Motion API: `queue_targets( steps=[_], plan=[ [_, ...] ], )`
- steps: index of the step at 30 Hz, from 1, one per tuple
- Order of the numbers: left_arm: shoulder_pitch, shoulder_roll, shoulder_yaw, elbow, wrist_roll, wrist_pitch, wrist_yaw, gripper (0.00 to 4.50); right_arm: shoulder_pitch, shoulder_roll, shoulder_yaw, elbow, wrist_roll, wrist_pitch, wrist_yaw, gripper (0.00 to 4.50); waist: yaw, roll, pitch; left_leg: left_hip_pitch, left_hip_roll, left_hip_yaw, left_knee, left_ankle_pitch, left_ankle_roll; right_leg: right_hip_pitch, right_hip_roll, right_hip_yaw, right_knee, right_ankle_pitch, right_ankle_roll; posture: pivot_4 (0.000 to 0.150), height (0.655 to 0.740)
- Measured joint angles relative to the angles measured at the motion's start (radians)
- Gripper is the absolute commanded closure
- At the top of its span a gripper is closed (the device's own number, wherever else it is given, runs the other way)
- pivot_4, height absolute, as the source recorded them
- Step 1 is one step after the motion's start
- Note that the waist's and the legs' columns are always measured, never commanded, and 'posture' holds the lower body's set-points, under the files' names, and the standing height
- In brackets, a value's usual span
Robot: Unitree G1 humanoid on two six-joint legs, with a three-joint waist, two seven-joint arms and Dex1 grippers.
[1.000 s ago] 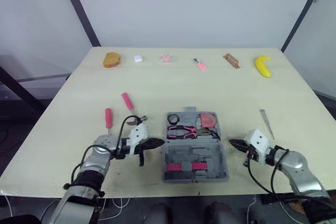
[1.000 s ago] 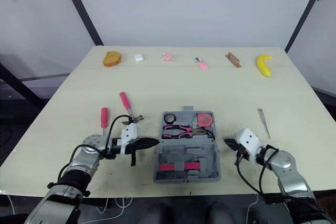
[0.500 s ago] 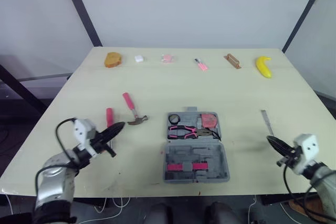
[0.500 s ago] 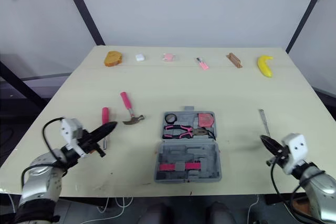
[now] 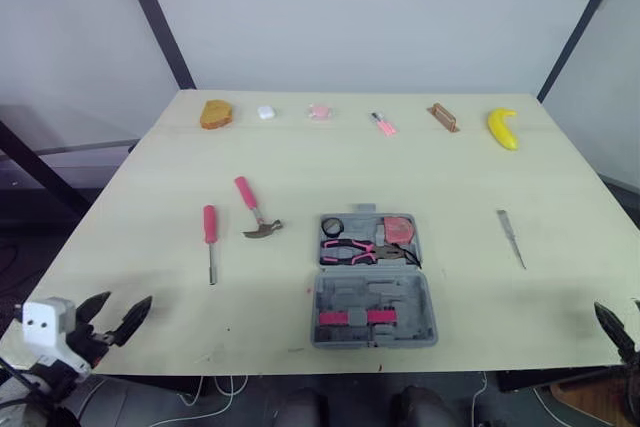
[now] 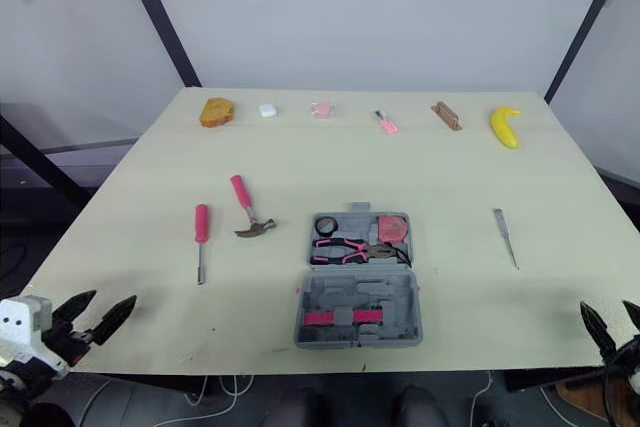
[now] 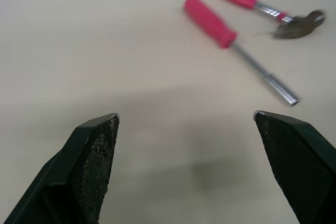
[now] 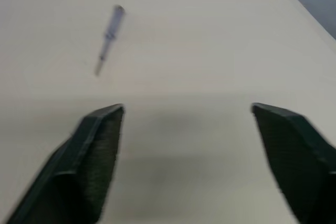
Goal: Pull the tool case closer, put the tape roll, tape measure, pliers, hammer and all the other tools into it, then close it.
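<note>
The tool case [image 5: 335, 299] lies open near the table's [image 5: 450, 167] front edge, within reach, with the pliers [image 5: 358, 250] inside. The hammer [image 5: 252, 211] and pink-handled driver [image 5: 209, 237] lie to its left, probably work for the left tool [image 5: 128, 299]. The slim metal piece [image 5: 511, 238] lies nearer the right tool [image 6: 604, 307]. Both tools are spread and empty.

Pulled both arms back from the tool case [image 5: 372, 282]. L gripper [image 5: 120, 303] was just beside it, now well off to its left. R gripper [image 6: 607, 311] likewise, well off right. Both jaws now spread, were pinched.
</note>
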Motion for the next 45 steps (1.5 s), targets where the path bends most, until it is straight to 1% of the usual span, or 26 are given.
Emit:
queue_targets(
  steps=[3,6,12,17,19,21,23,27,30,34,35,43,44,45],
  plan=[
    [0.008,0.008,0.011,0.075,0.002,-0.031,-0.014,0.00,0.028,-0.014,-0.020,0.114,-0.036,-0.043,-0.002,0.06,-0.002,0.000,0.000,0.000,0.000,0.001,-0.001,0.000,0.000,0.000,-0.001,0.001,-0.001,0.000,0.000,0.150,0.7400],
    [-0.005,0.007,0.007,0.086,0.002,-0.044,-0.025,0.00,0.025,-0.015,-0.020,0.137,-0.046,-0.065,0.003,0.06,-0.003,0.000,0.000,0.001,0.000,0.001,-0.001,0.000,0.000,0.000,-0.001,0.001,0.000,0.000,0.000,0.150,0.7400],
    [-0.041,0.007,-0.002,0.085,0.003,-0.063,-0.044,0.00,-0.017,-0.023,-0.010,0.125,-0.045,-0.074,0.006,0.06,-0.003,0.000,-0.001,0.002,0.000,0.001,-0.001,0.000,0.000,0.000,-0.001,0.003,0.000,0.000,0.000,0.150,0.7400],
    [-0.060,0.007,-0.022,0.067,0.002,-0.067,-0.063,0.00,-0.046,-0.029,0.005,0.048,-0.030,-0.031,0.014,0.06,-0.003,0.000,-0.001,0.002,0.000,0.001,-0.001,0.000,0.000,0.000,-0.001,0.003,0.000,0.002,0.003,0.150,0.7400],
    [-0.062,0.008,-0.041,0.020,0.008,-0.067,-0.081,0.00,-0.071,-0.030,0.032,-0.001,-0.027,0.007,0.013,0.06,-0.003,0.000,-0.001,0.002,0.001,0.001,-0.001,0.000,0.000,0.000,-0.001,0.003,0.000,0.002,0.003,0.150,0.7400],
    [-0.076,0.014,-0.094,-0.048,0.027,-0.065,-0.114,0.00,-0.131,-0.031,0.083,-0.048,-0.031,0.061,-0.005,0.06,-0.003,0.000,-0.001,0.003,0.001,0.001,-0.001,0.000,0.000,0.000,-0.001,0.004,0.000,0.002,0.002,0.150,0.7400],
    [-0.127,0.014,-0.162,-0.152,0.028,-0.040,-0.153,0.00,-0.241,-0.033,0.164,-0.090,-0.047,0.142,-0.044,0.06,-0.003,0.000,0.000,0.003,0.000,0.001,0.000,0.000,0.000,0.000,-0.001,0.005,0.001,0.003,0.002,0.150,0.7400],
    [-0.158,0.030,-0.218,-0.270,0.020,0.007,-0.195,0.00,-0.340,-0.039,0.232,-0.098,-0.081,0.218,-0.088,0.06,-0.001,0.001,0.000,0.000,0.000,0.001,-0.001,0.000,0.000,0.000,0.000,0.001,0.000,0.003,0.002,0.150,0.7400],
    [-0.175,0.037,-0.269,-0.364,0.005,0.064,-0.238,0.00,-0.417,-0.039,0.287,-0.047,-0.132,0.266,-0.121,0.06,-0.001,0.002,0.000,-0.002,0.000,0.001,-0.002,0.000,0.000,-0.002,0.000,0.000,-0.002,0.003,0.002,0.150,0.7400],
    [-0.201,0.048,-0.310,-0.454,-0.010,0.098,-0.277,0.00,-0.471,-0.037,0.337,-0.013,-0.168,0.296,-0.146,0.06,-0.001,0.003,0.001,-0.002,0.000,0.001,-0.002,0.000,0.000,-0.002,0.000,0.001,-0.002,0.003,0.003,0.150,0.7400],
    [-0.225,0.059,-0.336,-0.489,-0.021,0.131,-0.297,0.00,-0.514,-0.037,0.347,0.045,-0.191,0.304,-0.163,0.06,-0.002,0.003,0.001,-0.002,0.000,0.001,-0.002,0.000,0.000,-0.002,0.001,0.001,-0.002,0.003,0.003,0.150,0.7400],
    [-0.291,0.081,-0.397,-0.597,-0.053,0.194,-0.375,0.00,-0.641,-0.036,0.389,0.188,-0.233,0.311,-0.175,0.06,-0.004,0.004,0.002,-0.002,0.000,0.001,-0.002,0.000,0.000,-0.002,0.001,0.001,-0.002,0.003,0.003,0.150,0.7400],
    [-0.322,0.093,-0.431,-0.628,-0.081,0.242,-0.412,0.00,-0.689,-0.036,0.391,0.270,-0.243,0.320,-0.185,0.06,-0.004,0.004,0.002,-0.002,0.000,0.001,-0.002,0.000,0.000,-0.002,0.001,0.001,-0.002,0.003,0.003,0.150,0.7400],
    [-0.345,0.099,-0.445,-0.655,-0.098,0.262,-0.430,0.00,-0.715,-0.033,0.394,0.304,-0.247,0.320,-0.187,0.06,-0.004,0.004,0.003,-0.002,0.000,0.001,-0.002,0.000,0.000,-0.002,0.001,0.001,-0.002,0.003,0.003,0.150,0.7400]
  ],
)
